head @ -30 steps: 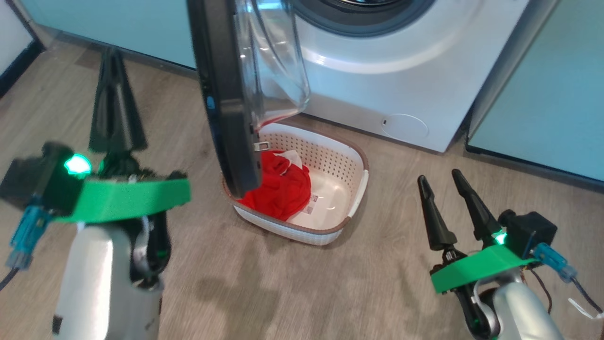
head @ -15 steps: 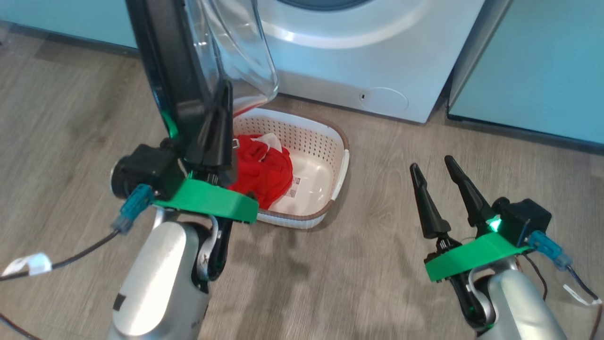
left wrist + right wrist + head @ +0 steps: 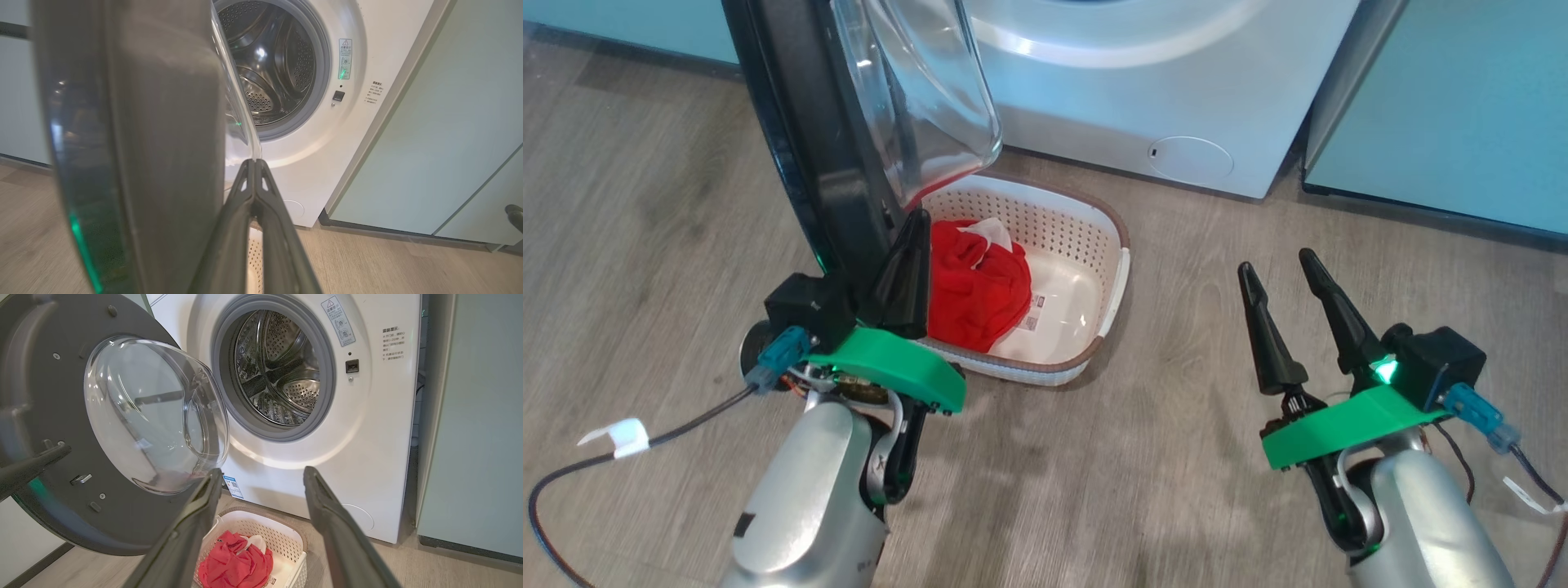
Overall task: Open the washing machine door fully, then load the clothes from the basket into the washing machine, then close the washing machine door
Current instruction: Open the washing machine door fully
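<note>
Head view alone: the left gripper lay low at the foot of the washing machine door, fingers pressed together with nothing between them; whether they touched the door could not be told; the right gripper hovered well to the right of the basket, fingers spread wide and empty.
Left wrist view alone: the door's black rim seen edge-on beside the shut fingers; past it, the steel drum stood empty.
Right wrist view alone: the door's inner face and clear glass bowl; a small blue sticker low on the washing machine.
Floor and room: grey-brown wood-look planks; pale teal cabinets on either side of the machine; a round filter cap near its base.
Door's heading: swung out from the left of the opening, standing about square to the machine's front; bowl bulging towards the robot's right; lower edge above the basket's left end.
Basket: on the floor just before the machine; long axis roughly along the machine's front, one white handle to the right.
Clothes: red heap with a white piece on top, in the basket's left half; right half bare down to the label.
</note>
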Motion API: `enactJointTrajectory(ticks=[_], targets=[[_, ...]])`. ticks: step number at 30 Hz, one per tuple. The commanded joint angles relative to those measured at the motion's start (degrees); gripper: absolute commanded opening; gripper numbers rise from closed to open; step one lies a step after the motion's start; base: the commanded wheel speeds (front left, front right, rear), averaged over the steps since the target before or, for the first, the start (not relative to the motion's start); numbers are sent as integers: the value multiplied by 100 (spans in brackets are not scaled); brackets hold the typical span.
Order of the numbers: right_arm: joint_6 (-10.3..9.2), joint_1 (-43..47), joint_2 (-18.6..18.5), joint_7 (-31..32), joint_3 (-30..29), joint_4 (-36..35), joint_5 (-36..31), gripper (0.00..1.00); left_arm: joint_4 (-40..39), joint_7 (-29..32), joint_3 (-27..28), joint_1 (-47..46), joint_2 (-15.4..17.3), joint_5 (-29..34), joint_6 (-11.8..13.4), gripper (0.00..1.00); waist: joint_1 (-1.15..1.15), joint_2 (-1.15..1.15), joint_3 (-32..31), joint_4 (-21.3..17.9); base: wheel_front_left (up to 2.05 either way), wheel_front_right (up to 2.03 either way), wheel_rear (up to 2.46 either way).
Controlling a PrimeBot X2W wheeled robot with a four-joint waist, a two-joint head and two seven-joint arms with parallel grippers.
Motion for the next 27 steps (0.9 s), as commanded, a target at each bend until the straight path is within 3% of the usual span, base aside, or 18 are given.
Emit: enactJointTrajectory(ticks=[1, 17, 27], targets=[[1, -148, 32, -52, 116, -170, -49, 100, -126, -27, 198, -106, 70, -53, 11, 0, -1, 0, -9, 30, 0, 0, 0], [1, -141, 32, -52, 194, -77, -175, 100, 122, -27, 1044, -124, 70, 46, 53, 0, -1, 0, 132, 524, 0, 0, 0], [1, -332, 32, -52, 246, -93, -367, 100, 377, -27, 2294, -396, 70, 611, -329, 0, -1, 0, 650, 566, 0, 0, 0]])
